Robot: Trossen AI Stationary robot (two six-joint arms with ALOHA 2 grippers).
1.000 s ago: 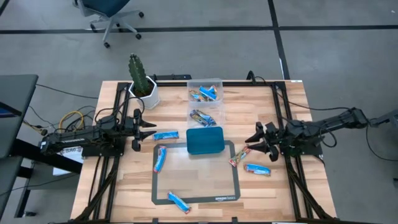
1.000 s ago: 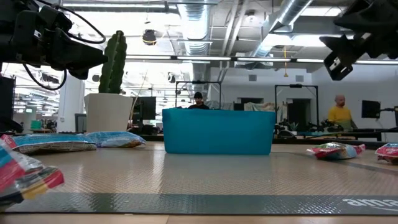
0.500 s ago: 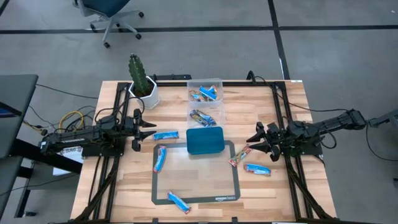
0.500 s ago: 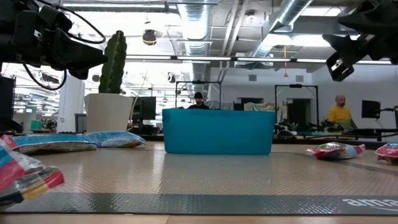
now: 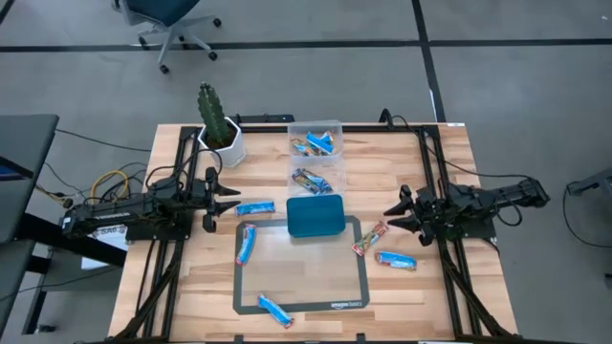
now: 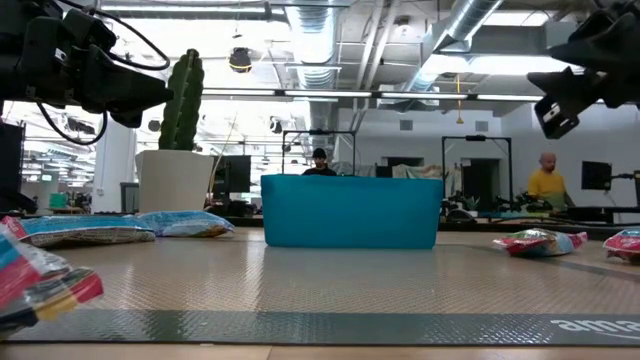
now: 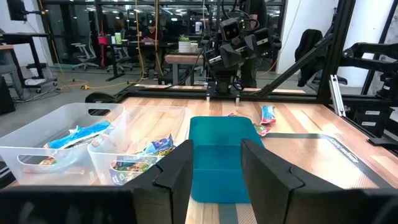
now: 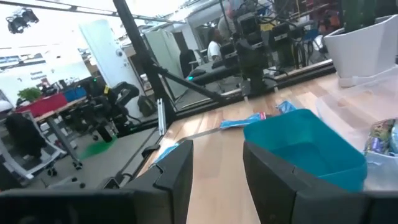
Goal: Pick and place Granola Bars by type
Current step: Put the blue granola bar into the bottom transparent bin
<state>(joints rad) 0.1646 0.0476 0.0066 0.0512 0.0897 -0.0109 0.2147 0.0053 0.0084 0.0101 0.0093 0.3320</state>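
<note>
Five granola bars lie flat on the table. A blue one sits left of the teal tray, and a blue-and-red one rests on the mat's left edge. Another blue one is at the mat's near edge. A red multicoloured one and a blue one lie to the right. More bars sit in two clear bins. My left gripper hovers open just left of the first blue bar. My right gripper hovers open, right of the red bar.
A potted cactus stands at the far left of the table, beside the bins. A grey mat covers the middle near part. Black frame rails run along both sides of the table. People show in the room beyond the table's far edge.
My right arm has folded in and its gripper has drawn back a little toward the table's right edge, still open. The left arm and all the bars have kept still.
</note>
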